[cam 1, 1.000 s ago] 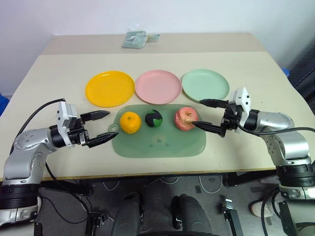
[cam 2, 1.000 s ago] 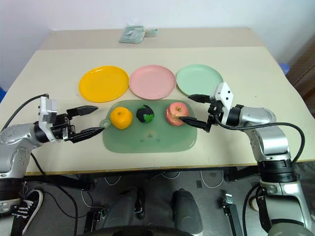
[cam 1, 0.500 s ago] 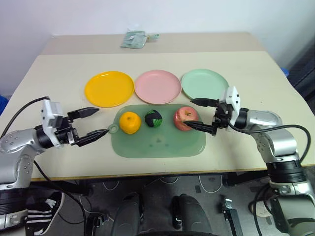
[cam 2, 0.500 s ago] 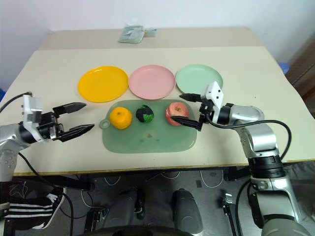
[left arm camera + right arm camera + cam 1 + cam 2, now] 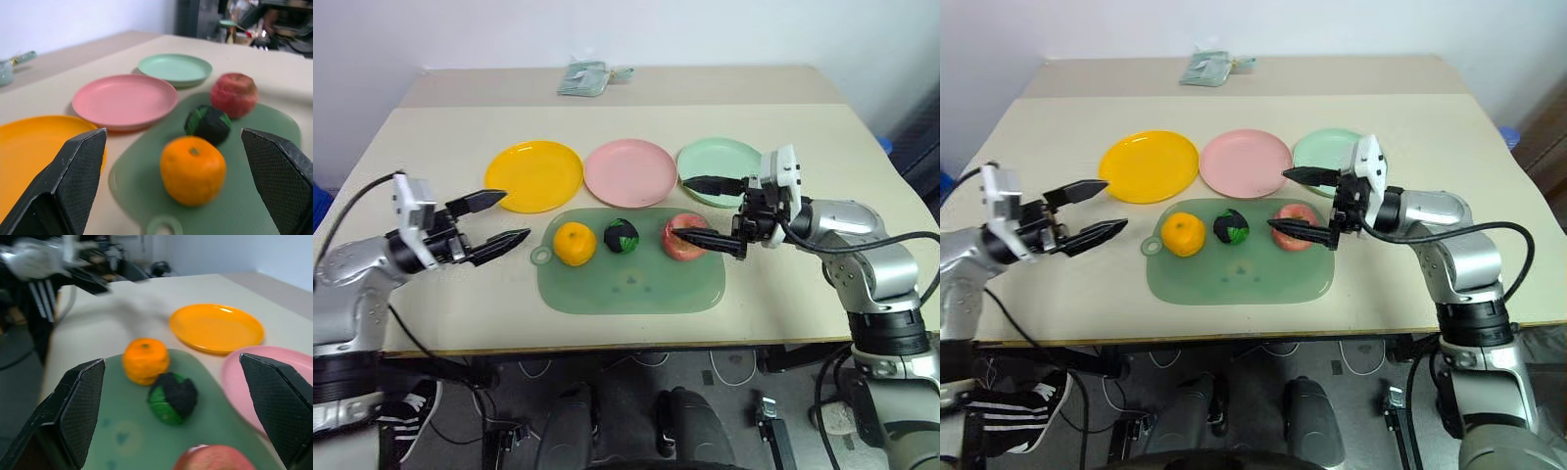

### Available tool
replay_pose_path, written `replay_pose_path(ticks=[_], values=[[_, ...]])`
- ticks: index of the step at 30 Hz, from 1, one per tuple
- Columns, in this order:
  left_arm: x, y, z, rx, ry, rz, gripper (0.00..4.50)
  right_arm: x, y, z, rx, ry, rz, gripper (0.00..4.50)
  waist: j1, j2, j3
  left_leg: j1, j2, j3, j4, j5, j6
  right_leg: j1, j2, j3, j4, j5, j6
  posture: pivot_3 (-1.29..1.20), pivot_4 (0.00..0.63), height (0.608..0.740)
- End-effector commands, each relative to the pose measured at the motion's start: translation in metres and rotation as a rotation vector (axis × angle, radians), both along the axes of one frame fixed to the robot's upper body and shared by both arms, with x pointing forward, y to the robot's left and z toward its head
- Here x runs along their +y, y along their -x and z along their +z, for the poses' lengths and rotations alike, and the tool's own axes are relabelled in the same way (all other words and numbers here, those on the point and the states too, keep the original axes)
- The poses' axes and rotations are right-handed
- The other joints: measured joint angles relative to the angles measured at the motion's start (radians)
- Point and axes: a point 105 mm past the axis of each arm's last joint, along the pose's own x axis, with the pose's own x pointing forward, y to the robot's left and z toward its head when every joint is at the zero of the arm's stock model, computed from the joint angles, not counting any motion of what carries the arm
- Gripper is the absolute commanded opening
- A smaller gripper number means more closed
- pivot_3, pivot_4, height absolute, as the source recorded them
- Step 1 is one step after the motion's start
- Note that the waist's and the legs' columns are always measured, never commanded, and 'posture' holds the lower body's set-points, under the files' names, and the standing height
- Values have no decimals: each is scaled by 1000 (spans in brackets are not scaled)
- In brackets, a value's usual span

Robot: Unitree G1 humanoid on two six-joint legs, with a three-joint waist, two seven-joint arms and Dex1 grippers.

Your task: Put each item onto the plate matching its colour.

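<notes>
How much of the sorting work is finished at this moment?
Nothing is sorted yet: the orange, dark green fruit and apple all lie on the green mat, and the yellow plate, pink plate and mint plate hold nothing. The right gripper is above the apple, open; the left gripper is open and apart from the orange.

We see a beige table (image 5: 431, 294) whose top shows a seam where a second, slightly darker slab (image 5: 489, 86) joins at the far side. Behind it stands a plain white wall (image 5: 607, 29), evenly lit. A small pale green bundle (image 5: 583, 77), possibly folded cloth, lies on the far slab. Below the near edge, a dark floor (image 5: 636, 377) carries loose cables (image 5: 729, 367). Something blue (image 5: 885, 143) shows beyond the table's right edge.
</notes>
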Motion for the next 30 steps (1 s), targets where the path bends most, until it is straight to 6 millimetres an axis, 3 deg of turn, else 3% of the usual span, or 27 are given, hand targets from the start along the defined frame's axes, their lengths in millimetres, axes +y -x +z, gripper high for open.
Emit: replay_pose_path(ticks=[1,7,21,24,25,30], values=[[-14,-8,-4,-37,-44,-20,4500,-1,12,8,-36,4,38,4478,-1,0,0,0,0,0,0,0,0,0,0,0,0,0,0,0,150,740],[-35,-19,-34,-8,-99,-69,4500,-3,12,3,-37,-2,9,4478,-3,0,0,0,0,0,0,0,0,0,0,0,0,0,0,0,150,740],[-66,-26,-67,101,-75,-145,4500,-3,14,5,-29,3,-41,4478,0,0,0,0,0,0,1,0,0,0,0,0,0,0,0,0,150,740],[-64,-29,-77,73,-156,-111,3685,-6,12,5,-28,8,-52,4500,-1,0,0,0,0,0,1,0,0,0,0,0,0,0,0,0,150,740],[-64,-31,-76,66,-150,-101,3432,-6,11,5,-28,7,-55,4500,-1,0,0,0,0,0,1,0,0,0,0,0,0,0,0,0,150,740],[-48,-37,-37,34,19,-38,3432,-9,9,1,-28,8,-67,4500,-2,0,0,0,0,-1,1,0,0,0,0,0,0,0,0,0,150,740]])
